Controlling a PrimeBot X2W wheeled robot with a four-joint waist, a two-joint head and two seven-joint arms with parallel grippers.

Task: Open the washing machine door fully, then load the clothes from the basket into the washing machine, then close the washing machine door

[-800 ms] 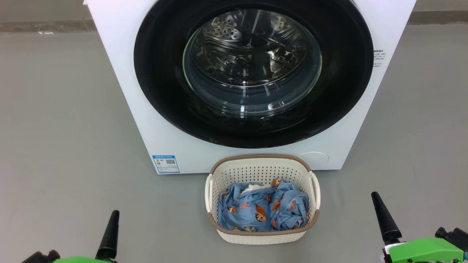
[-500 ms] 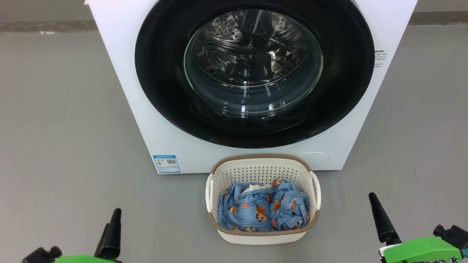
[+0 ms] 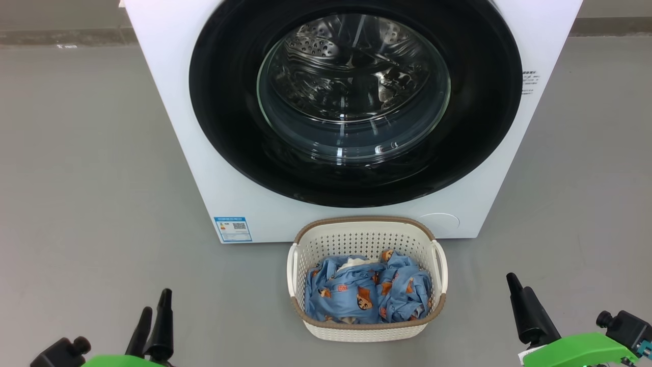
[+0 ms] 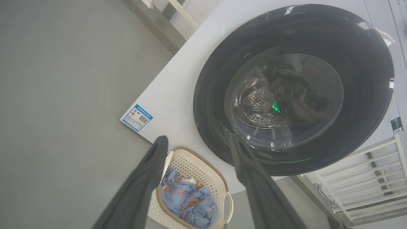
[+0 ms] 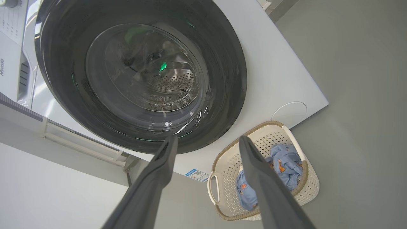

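Head view gives us the washing machine [image 3: 168,102], a boxy white front with a small blue label sticker [image 3: 233,229] low on it. The washing machine door [image 3: 224,102] lies closed flat against it: a wide glossy black ring around a bulging clear glass bowl, through which we see the perforated steel drum [image 3: 351,56]. On the smooth grey floor [image 3: 76,153] just before the machine stands the basket [image 3: 367,329], cream plastic with rows of small holes, a brown woven-look rim and a loop handle on each side (its far rim sits below the door's lower edge). The clothes [image 3: 356,290] lie crumpled inside it, soft light blue cloth with orange-brown bears and a little white. Our left gripper [image 3: 156,300] and right gripper [image 3: 517,284] hang over bare floor on either side of the basket, tapered dark fingers [image 4: 136,184] spread apart, holding nothing.
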